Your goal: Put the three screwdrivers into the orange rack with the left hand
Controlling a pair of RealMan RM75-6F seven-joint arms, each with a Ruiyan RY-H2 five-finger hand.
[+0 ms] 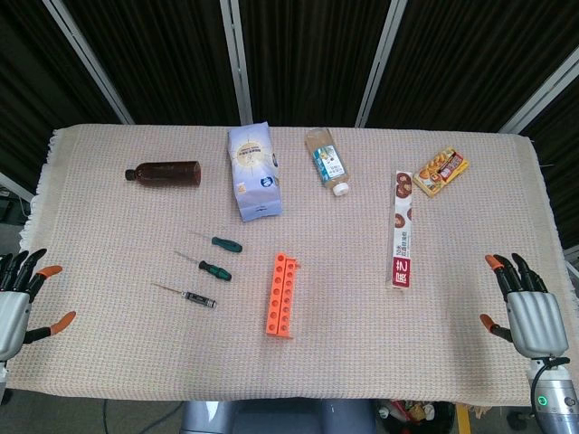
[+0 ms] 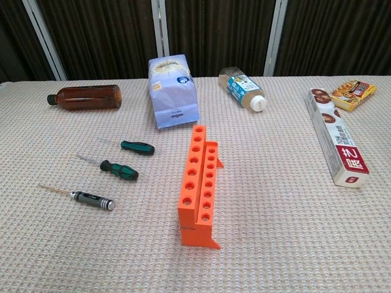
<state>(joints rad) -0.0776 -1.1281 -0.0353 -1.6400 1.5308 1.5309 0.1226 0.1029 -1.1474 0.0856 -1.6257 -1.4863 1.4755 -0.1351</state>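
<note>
My left robot hand [image 1: 20, 303] waits unclenched and holding nothing at the table [image 1: 362, 344] edge, since all three screwdrivers [image 1: 204, 266] lie flat just left of the orange rack [image 1: 282, 296], none slotted yet.

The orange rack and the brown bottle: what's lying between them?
The two green-handled screwdrivers lie between the rack and the brown bottle. Otherwise that stretch is bare tablecloth. Both views show it, the head view most plainly.

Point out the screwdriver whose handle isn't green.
The black-and-silver-handled screwdriver, nearest the table's front edge. The other two screwdrivers have green-and-black handles.
</note>
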